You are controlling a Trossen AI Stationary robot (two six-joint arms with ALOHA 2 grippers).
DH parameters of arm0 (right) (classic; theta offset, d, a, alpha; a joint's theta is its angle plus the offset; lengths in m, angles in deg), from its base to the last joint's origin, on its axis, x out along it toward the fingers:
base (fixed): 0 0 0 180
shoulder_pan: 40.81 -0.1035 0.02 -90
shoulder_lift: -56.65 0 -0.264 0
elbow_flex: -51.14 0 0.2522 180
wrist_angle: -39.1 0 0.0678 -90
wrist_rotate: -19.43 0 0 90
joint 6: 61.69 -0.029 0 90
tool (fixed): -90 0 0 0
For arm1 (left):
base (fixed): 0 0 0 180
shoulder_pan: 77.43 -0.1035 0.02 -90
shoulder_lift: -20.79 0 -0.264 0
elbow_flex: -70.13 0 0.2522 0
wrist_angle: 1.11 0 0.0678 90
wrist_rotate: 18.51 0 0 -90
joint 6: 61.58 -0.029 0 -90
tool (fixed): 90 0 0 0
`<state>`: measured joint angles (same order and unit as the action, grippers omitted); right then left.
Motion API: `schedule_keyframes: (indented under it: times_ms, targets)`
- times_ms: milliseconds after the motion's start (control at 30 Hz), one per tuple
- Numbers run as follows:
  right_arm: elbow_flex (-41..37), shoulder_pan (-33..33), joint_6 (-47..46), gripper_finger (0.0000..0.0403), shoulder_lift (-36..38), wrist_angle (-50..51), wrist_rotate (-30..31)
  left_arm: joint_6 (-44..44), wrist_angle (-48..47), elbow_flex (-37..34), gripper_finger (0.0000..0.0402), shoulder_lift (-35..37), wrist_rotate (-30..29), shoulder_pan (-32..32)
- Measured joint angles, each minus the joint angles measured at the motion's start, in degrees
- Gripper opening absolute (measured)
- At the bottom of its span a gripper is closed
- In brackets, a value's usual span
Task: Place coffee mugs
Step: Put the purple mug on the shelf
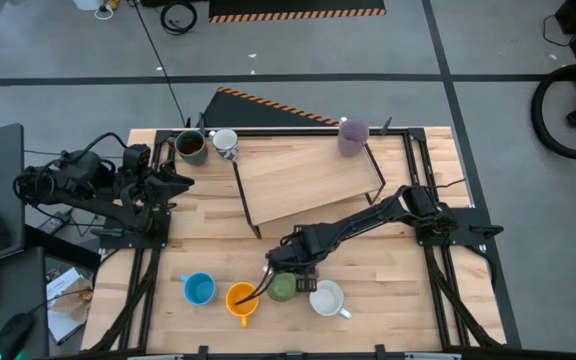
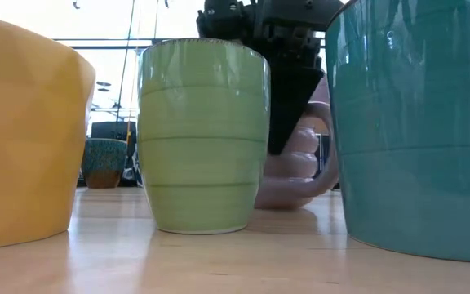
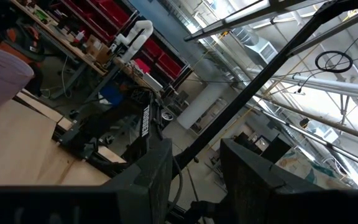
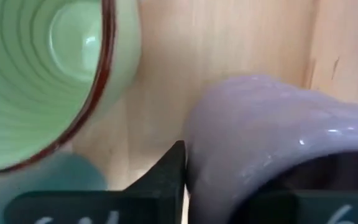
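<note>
Near the bench's front edge stand blue mug, orange mug, green mug and white mug. Behind them the right pincer grips a lilac mug, seemingly mid-placement. Three mugs wait along the far edge; left pincer idles, narrowly apart.

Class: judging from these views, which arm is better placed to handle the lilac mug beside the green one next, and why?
The right. Its gripper is already on the lilac mug beside the green mug, while the left gripper waits at the table's far left edge.
</note>
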<state>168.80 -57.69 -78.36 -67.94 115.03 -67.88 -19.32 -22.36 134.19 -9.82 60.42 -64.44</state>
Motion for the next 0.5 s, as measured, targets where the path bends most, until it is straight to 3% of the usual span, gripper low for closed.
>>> schedule_keyframes:
  times_ms: [133,500]
  targets:
    - [0.0,-0.1,0.4,0.004,0.1,3.1,-0.6,0.0,0.0,0.0,0.0142,0.0,0.0,0.0]
    - [-0.1,0.0,-1.6,0.0047,3.9,10.0,-1.4,0.0,0.0,0.0,0.0142,0.0,0.0,0.0]
